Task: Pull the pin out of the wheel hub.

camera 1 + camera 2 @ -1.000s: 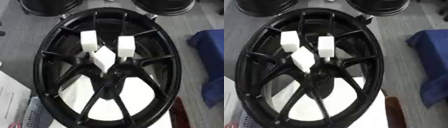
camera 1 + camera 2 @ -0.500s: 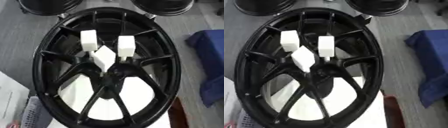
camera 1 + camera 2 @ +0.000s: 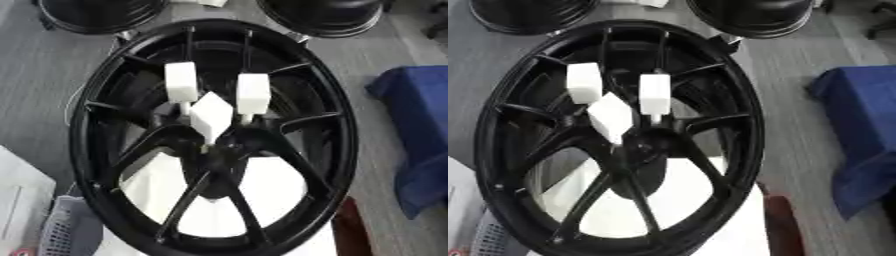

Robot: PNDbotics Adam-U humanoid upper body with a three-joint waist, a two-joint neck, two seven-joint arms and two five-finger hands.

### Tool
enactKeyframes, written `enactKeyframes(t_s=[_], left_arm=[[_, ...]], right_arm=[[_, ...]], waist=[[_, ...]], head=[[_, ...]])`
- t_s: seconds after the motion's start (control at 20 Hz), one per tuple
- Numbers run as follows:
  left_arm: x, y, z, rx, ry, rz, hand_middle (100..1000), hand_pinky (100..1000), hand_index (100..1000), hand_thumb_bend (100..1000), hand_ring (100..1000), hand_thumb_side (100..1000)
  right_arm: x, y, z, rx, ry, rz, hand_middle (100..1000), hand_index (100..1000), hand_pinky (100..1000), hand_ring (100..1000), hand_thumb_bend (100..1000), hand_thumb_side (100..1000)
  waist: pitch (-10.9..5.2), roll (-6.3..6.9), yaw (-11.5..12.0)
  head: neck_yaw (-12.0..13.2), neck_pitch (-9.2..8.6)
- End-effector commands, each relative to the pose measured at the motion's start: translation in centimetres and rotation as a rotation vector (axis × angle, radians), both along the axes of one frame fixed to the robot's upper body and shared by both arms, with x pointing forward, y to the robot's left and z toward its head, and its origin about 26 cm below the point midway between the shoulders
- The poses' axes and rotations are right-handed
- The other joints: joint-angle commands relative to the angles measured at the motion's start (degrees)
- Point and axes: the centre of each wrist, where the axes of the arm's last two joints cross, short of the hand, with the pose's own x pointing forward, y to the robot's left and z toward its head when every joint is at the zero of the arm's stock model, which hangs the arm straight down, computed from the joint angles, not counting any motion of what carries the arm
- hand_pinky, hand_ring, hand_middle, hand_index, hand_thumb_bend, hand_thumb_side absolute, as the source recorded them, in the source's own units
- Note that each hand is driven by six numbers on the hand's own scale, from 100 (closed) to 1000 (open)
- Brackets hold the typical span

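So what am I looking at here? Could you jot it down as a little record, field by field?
Main object: black spoked wheel, seen from above
Pins: three pins with white block heads standing at the hub
Left pin
Middle pin, tilted
Right pin
Robot hands: none in view
Behind: two more black wheels, partly cut off
Right side: blue cloth
Pin pulled yet: no, all three still in place
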Motion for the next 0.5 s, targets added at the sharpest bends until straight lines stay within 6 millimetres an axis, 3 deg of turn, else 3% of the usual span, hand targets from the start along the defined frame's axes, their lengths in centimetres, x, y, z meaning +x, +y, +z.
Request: enactKeyframes(t_s=[0.05, 0.5], left_arm=[[-0.2, 0.1, 0.2, 0.008, -0.001, -0.002, 578, 619, 752, 100, 690, 785], [-0.4, 0.5, -0.6, -0.004, 0.025, 0.022, 578, 619, 752, 100, 690, 788]], right_arm=[[1.0, 0.8, 0.4, -0.079, -0.023, 0.019, 724, 801, 873, 764, 100, 306], [5.8, 7.2, 0.7, -0.202, -0.043, 0.152, 744, 814, 878, 773, 100, 333]], waist=[[-1.66, -0.16, 0.2], [-2.6, 0.07, -0.4]], head=[[-0.7, 0.45], [-1.2, 0.57]])
